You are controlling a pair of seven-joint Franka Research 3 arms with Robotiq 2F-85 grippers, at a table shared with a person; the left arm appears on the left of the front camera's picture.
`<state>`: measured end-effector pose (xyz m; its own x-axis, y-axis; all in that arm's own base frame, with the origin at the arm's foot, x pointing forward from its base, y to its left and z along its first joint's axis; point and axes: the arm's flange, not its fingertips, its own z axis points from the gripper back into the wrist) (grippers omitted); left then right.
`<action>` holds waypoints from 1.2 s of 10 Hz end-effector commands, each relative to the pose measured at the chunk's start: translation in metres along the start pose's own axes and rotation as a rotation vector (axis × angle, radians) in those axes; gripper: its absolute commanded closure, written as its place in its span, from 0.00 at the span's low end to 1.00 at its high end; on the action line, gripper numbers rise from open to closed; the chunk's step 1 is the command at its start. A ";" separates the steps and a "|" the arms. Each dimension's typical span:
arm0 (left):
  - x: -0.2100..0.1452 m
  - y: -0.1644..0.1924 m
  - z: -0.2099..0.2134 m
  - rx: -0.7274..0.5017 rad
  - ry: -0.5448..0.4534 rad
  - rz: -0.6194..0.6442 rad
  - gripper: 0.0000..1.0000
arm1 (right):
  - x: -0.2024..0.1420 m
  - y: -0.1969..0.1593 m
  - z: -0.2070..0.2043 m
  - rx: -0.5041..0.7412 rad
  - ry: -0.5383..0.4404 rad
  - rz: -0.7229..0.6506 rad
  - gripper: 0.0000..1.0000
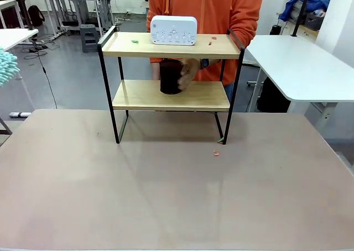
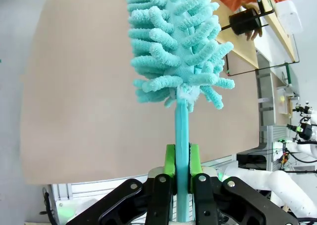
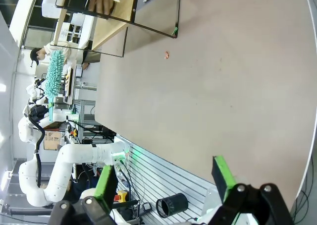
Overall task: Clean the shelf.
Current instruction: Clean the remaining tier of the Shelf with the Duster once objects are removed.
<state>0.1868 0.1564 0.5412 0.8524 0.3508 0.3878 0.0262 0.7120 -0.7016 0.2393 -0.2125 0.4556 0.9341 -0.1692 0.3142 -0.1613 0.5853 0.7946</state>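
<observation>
two claws: the left claw [image 2: 182, 161] is clamping a teal duster [image 2: 173, 46], the right claw [image 3: 164, 177] is hanging spread apart. the shelf [image 1: 138, 94] is standing far across the table [image 1: 166, 190], a hand [image 1: 188, 74] gripping a cup [image 1: 170, 78] inside.

The shelf [image 1: 138, 93] has light wooden boards in a black frame. The box [image 1: 173, 30] on it is white; a green scrap [image 1: 135, 40] lies at its 9 o'clock, a red scrap [image 1: 213, 38] at its 3 o'clock. The cup [image 1: 171, 77] is black, the person's jacket [image 1: 204, 5] orange. The table [image 1: 177, 195] is plain grey-brown. The duster [image 2: 173, 41] is turquoise throughout. The left fingers [image 2: 170, 160] and right fingers [image 3: 223, 173] are black with green pads.
</observation>
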 end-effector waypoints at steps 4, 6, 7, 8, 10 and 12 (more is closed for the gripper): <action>0.000 0.002 0.002 -0.001 0.000 -0.022 0.88 | 0.002 0.001 -0.001 0.026 -0.021 0.024 0.00; 0.000 0.002 0.002 -0.001 0.000 -0.022 0.88 | 0.002 0.001 -0.001 0.026 -0.021 0.024 0.00; 0.000 0.002 0.002 -0.001 0.000 -0.022 0.88 | 0.002 0.001 -0.001 0.026 -0.021 0.024 0.00; 0.000 0.002 0.002 -0.001 0.000 -0.022 0.88 | 0.002 0.001 -0.001 0.026 -0.021 0.024 0.00; 0.000 0.002 0.002 -0.001 0.000 -0.022 0.88 | 0.002 0.001 -0.001 0.026 -0.021 0.024 0.00; 0.000 0.002 0.002 -0.001 0.000 -0.022 0.88 | 0.002 0.001 -0.001 0.026 -0.021 0.024 0.00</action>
<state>0.1869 0.1564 0.5411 0.8526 0.3497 0.3884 0.0272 0.7125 -0.7012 0.2393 -0.2125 0.4556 0.9341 -0.1692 0.3143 -0.1613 0.5853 0.7946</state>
